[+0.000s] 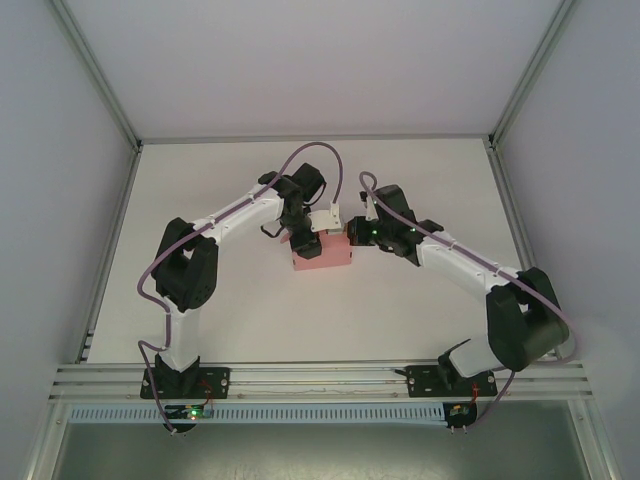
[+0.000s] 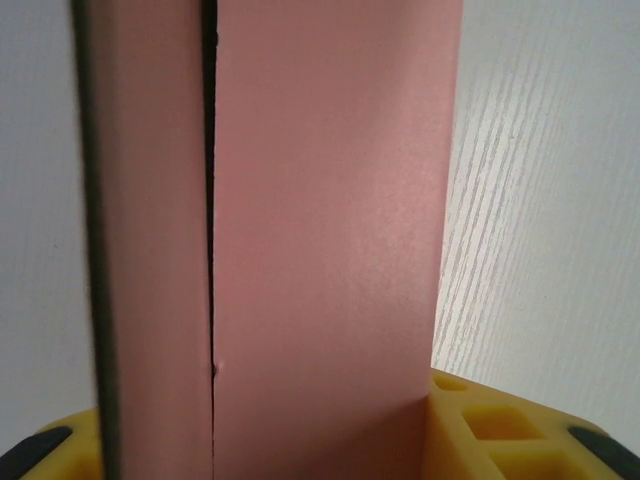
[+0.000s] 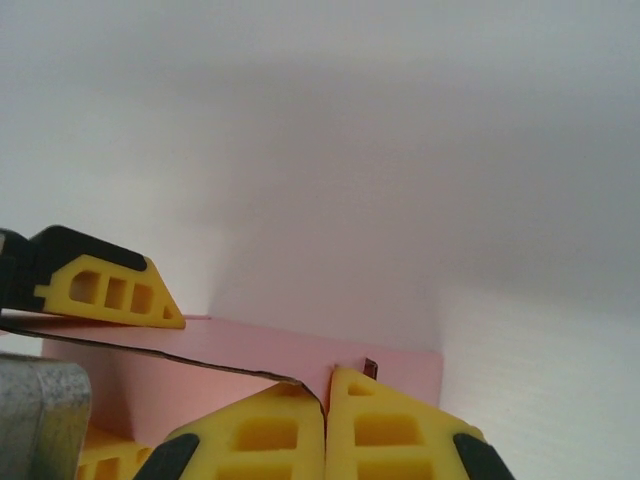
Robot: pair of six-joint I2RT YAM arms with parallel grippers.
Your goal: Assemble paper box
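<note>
Paper box [image 1: 322, 252]: left fingers [image 2: 500, 430] clamped across it; right fingers [image 3: 390, 430] together, touching its edge.

The paper box [image 2: 330, 230] runs from left to right, its two pink panels parted by a thin dark seam [image 2: 210, 200]. The left gripper [image 2: 270, 450] sets its yellow jaws against the box's long sides. White grained worktop [image 2: 540, 200] lies to the right.
</note>
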